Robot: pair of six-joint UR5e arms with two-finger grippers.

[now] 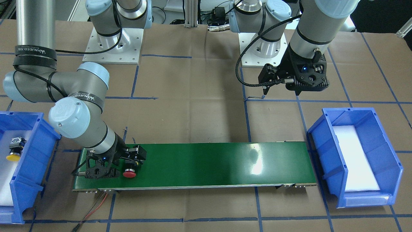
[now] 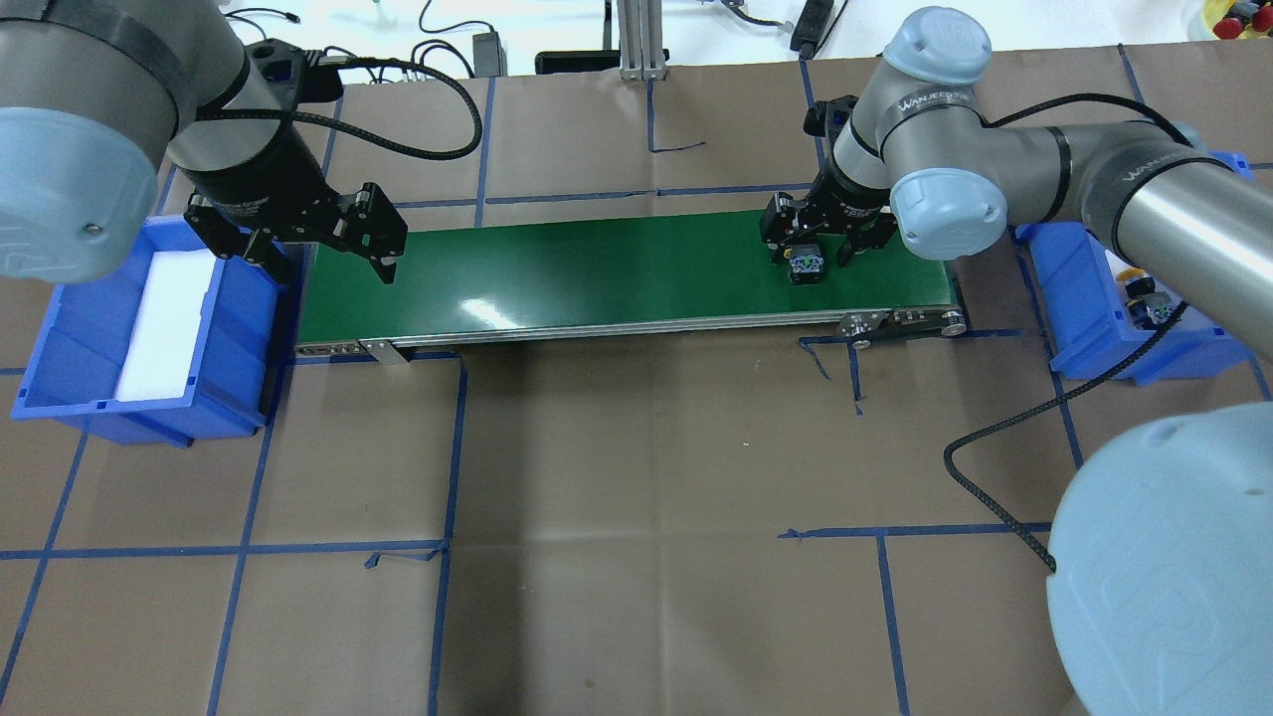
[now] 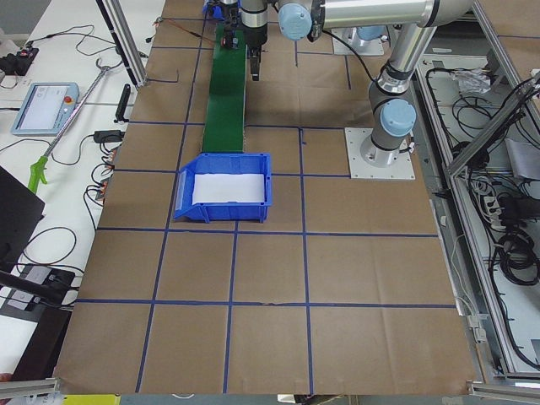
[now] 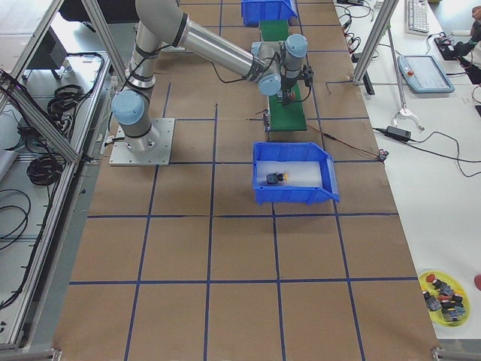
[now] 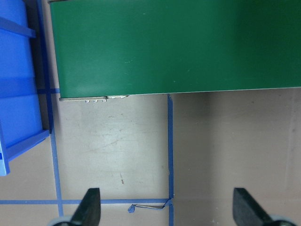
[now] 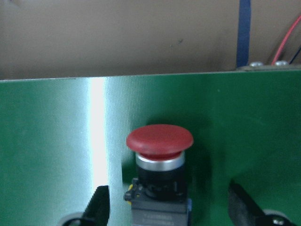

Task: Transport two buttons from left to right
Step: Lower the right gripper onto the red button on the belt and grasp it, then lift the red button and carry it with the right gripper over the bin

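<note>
My right gripper (image 6: 167,209) is down at the belt (image 1: 209,161), spread wide, with one finger on each side of the red button (image 6: 160,141) and a clear gap on both sides, so it has hold of nothing. The red button seems to lie on its side at the end of the belt nearest my right, cap pointing away from my base. The yellow button (image 1: 14,150) is in the bin on my right (image 1: 35,151), on white foam. My left gripper (image 5: 167,207) hangs open and empty over the brown paper just beside the other end of the belt, near the bin on my left (image 2: 244,328).

I judge these buttons light and hard, so a firm squeeze should not hurt them. The round cap is smooth and would likely slip from my fingers. The flat sides of the dark square body are the place to close on. Lying like this it may roll on its cap if one finger touches first, and the small contacts at the back look like the part to spare
</note>
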